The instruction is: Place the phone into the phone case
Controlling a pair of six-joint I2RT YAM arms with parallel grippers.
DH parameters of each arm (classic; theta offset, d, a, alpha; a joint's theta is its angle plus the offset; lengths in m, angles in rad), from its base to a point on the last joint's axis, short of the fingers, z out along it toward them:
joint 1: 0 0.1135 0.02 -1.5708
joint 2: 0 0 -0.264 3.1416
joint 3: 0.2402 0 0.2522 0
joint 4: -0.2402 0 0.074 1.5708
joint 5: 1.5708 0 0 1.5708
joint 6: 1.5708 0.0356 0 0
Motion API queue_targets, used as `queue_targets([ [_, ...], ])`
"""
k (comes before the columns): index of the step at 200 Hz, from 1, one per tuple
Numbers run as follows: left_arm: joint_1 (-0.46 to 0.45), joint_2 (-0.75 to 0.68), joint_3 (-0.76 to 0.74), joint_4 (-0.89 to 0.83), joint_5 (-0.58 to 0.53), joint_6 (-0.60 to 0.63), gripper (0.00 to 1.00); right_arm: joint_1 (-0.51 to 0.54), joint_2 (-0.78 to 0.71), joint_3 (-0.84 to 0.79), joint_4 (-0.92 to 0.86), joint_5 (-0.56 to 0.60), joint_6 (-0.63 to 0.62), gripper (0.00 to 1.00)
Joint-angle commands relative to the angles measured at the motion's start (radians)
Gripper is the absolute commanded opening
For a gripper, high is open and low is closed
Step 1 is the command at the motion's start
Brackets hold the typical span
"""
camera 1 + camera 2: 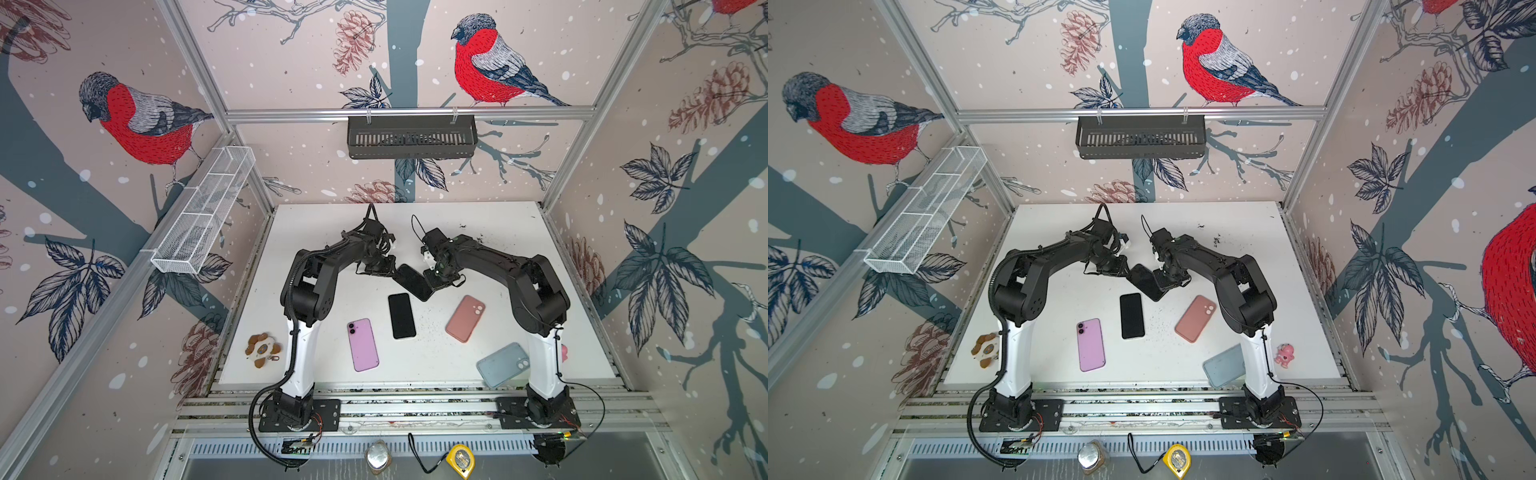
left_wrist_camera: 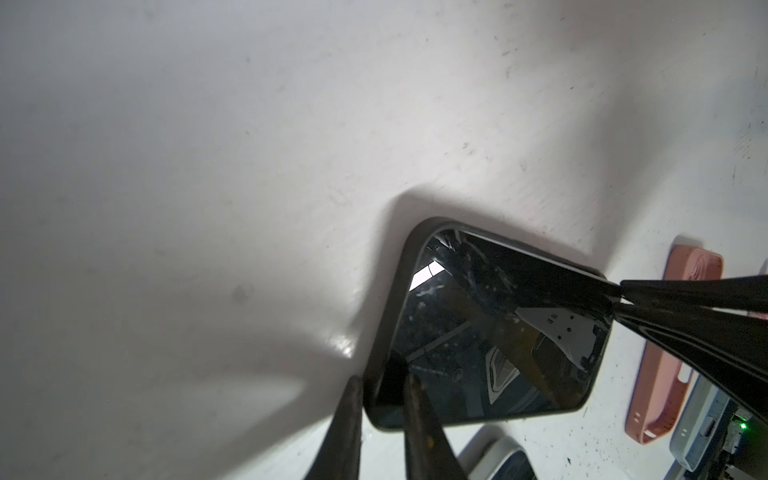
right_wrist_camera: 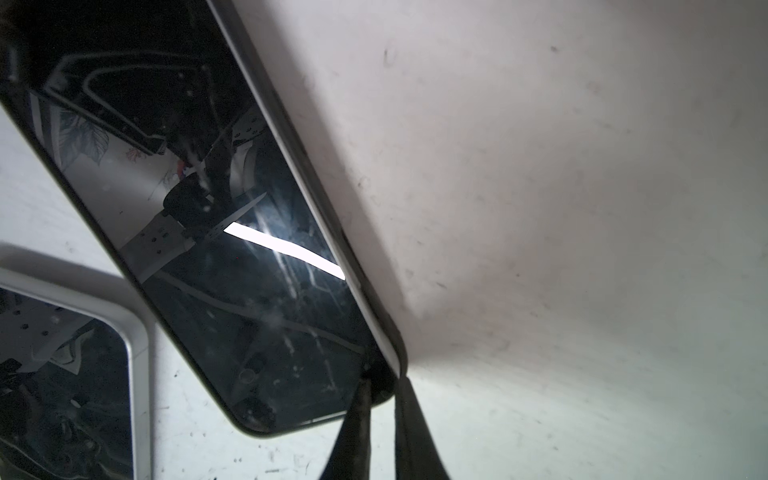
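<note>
A black phone (image 1: 412, 281) sits inside a black phone case (image 2: 386, 307), and both arms hold it on the middle of the white table (image 1: 498, 249). My left gripper (image 2: 384, 384) is shut on one corner, one finger over the glass and one outside the case's side wall. My right gripper (image 3: 384, 386) is shut on a corner at the other end the same way; its fingers (image 2: 685, 297) also show in the left wrist view. In the right wrist view a pale edge of the phone (image 3: 232, 249) shows along one long side. In a top view the cased phone (image 1: 1145, 281) lies on the table between both wrists.
On the table lie a second black phone (image 1: 401, 316), a purple phone (image 1: 363, 345), a pink case (image 1: 465, 318) and a light blue case (image 1: 503, 365). A brown and white toy (image 1: 262, 349) lies at the left edge, a pink toy (image 1: 1284, 354) at the right.
</note>
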Motion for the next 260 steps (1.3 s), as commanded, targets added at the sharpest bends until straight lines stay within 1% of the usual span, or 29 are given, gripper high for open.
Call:
queue_targets([
  [1, -0.006, 0.017, -0.006, -0.079, -0.041, 0.020, 0.20, 0.026, 0.106, -0.052, 0.019, -0.067, -0.018, 0.13],
  [134, -0.006, 0.023, -0.002, -0.081, -0.035, 0.020, 0.19, 0.041, 0.181, -0.083, 0.055, -0.058, -0.020, 0.13],
  [156, -0.006, 0.023, -0.001, -0.083, -0.036, 0.020, 0.19, 0.033, 0.166, -0.081, 0.056, -0.045, -0.019, 0.13],
  [174, -0.006, 0.020, 0.001, -0.084, -0.042, 0.020, 0.19, 0.022, 0.110, -0.066, 0.054, -0.014, -0.010, 0.14],
  [184, -0.004, 0.013, 0.001, -0.082, -0.048, 0.018, 0.19, 0.014, 0.069, -0.051, 0.056, 0.006, -0.007, 0.18],
  [211, 0.009, -0.025, -0.012, -0.054, -0.059, 0.007, 0.19, 0.007, -0.071, -0.029, 0.096, 0.026, -0.033, 0.34],
  [214, 0.010, -0.032, -0.015, -0.048, -0.060, 0.006, 0.19, 0.007, -0.085, -0.029, 0.100, 0.024, -0.038, 0.38],
  [224, 0.016, -0.058, -0.025, -0.029, -0.061, 0.002, 0.20, 0.008, -0.124, -0.040, 0.121, 0.006, -0.057, 0.45],
  [229, 0.020, -0.072, -0.031, -0.018, -0.058, 0.001, 0.20, 0.008, -0.139, -0.048, 0.132, -0.002, -0.068, 0.51],
  [235, 0.022, -0.090, -0.039, -0.006, -0.053, 0.002, 0.20, 0.008, -0.155, -0.062, 0.143, -0.017, -0.080, 0.62],
  [241, 0.027, -0.113, -0.050, 0.015, -0.048, 0.002, 0.21, 0.009, -0.167, -0.078, 0.154, -0.028, -0.092, 0.71],
  [244, 0.028, -0.127, -0.058, 0.027, -0.047, 0.001, 0.21, 0.010, -0.171, -0.086, 0.160, -0.029, -0.095, 0.80],
  [247, 0.031, -0.140, -0.067, 0.039, -0.046, 0.001, 0.21, 0.010, -0.176, -0.093, 0.165, -0.029, -0.098, 0.84],
  [260, 0.036, -0.201, -0.108, 0.093, -0.049, -0.003, 0.23, 0.014, -0.185, -0.125, 0.183, -0.032, -0.103, 0.86],
])
